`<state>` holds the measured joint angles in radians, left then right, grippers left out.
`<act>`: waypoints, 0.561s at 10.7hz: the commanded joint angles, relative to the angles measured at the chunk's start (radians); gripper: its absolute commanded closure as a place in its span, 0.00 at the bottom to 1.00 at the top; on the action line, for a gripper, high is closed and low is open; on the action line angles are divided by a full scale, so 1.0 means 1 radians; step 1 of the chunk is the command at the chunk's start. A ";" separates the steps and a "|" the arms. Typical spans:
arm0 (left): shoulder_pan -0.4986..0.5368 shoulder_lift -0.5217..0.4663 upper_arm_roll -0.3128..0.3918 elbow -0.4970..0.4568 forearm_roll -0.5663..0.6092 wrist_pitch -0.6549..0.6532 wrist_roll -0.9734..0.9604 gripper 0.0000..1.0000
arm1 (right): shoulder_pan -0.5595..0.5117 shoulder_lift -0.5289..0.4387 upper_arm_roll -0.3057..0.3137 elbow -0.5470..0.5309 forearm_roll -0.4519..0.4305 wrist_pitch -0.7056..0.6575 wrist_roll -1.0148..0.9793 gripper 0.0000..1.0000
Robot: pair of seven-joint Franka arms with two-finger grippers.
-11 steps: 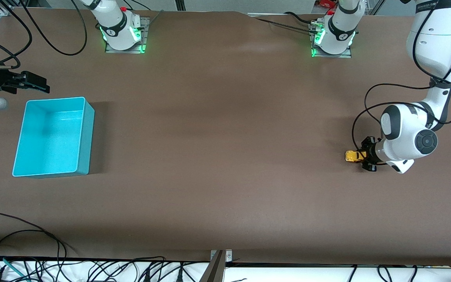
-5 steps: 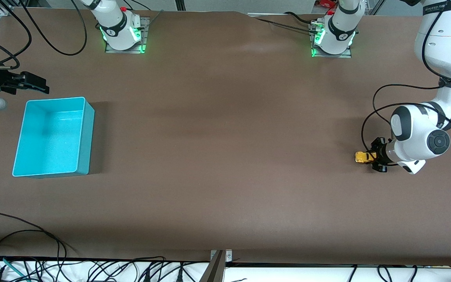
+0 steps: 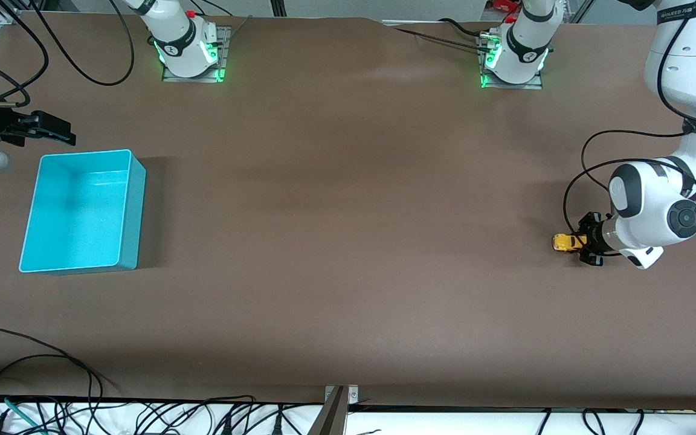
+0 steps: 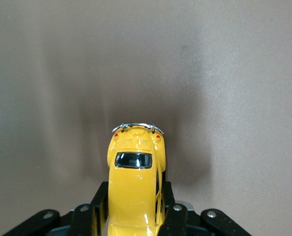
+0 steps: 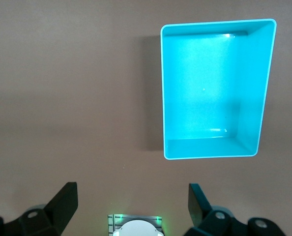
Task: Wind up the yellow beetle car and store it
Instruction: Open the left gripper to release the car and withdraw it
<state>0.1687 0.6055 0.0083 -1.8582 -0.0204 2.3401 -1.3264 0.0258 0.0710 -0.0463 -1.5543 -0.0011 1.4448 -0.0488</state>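
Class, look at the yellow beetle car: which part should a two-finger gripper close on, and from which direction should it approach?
Grip the yellow beetle car across its flat door sides, coming straight down from above. The rounded roof would likely slip, while the sides give parallel faces. The left gripper is shut on the body exactly so; the right gripper waits open above the turquoise bin.

I am drawing the left hand (image 3: 579, 242) back along the brown desk (image 3: 348, 241) toward the left arm's end, and the tiny bright yellow beetle-shaped toy car (image 3: 562, 242) clamped between its black fingers (image 4: 98, 210) is travelling with it, away from the middle of the desk. The white elbow and wrist of the left arm (image 3: 653, 211) are swinging the same way, closer to the edge of the front view.
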 commanded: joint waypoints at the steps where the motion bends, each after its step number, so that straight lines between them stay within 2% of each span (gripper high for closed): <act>1: 0.018 0.085 0.001 0.036 0.028 0.027 0.024 1.00 | -0.003 0.001 -0.003 0.010 0.015 0.000 0.006 0.00; 2: 0.018 0.082 0.001 0.045 0.028 0.025 0.016 0.83 | -0.003 0.001 -0.001 0.010 0.016 -0.001 0.006 0.00; 3: 0.018 0.082 0.001 0.054 0.025 0.025 0.009 0.56 | -0.001 0.001 -0.001 0.010 0.016 0.000 0.006 0.00; 4: 0.017 0.080 0.001 0.059 0.019 0.024 0.007 0.47 | -0.003 0.001 -0.001 0.010 0.016 0.000 0.006 0.00; 6: 0.015 0.076 -0.001 0.060 0.016 0.022 0.004 0.19 | -0.001 0.001 -0.001 0.010 0.016 0.000 0.006 0.00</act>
<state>0.1799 0.6349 0.0092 -1.8387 -0.0202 2.3529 -1.3227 0.0258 0.0710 -0.0466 -1.5543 -0.0011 1.4451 -0.0485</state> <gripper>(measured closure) 0.458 0.000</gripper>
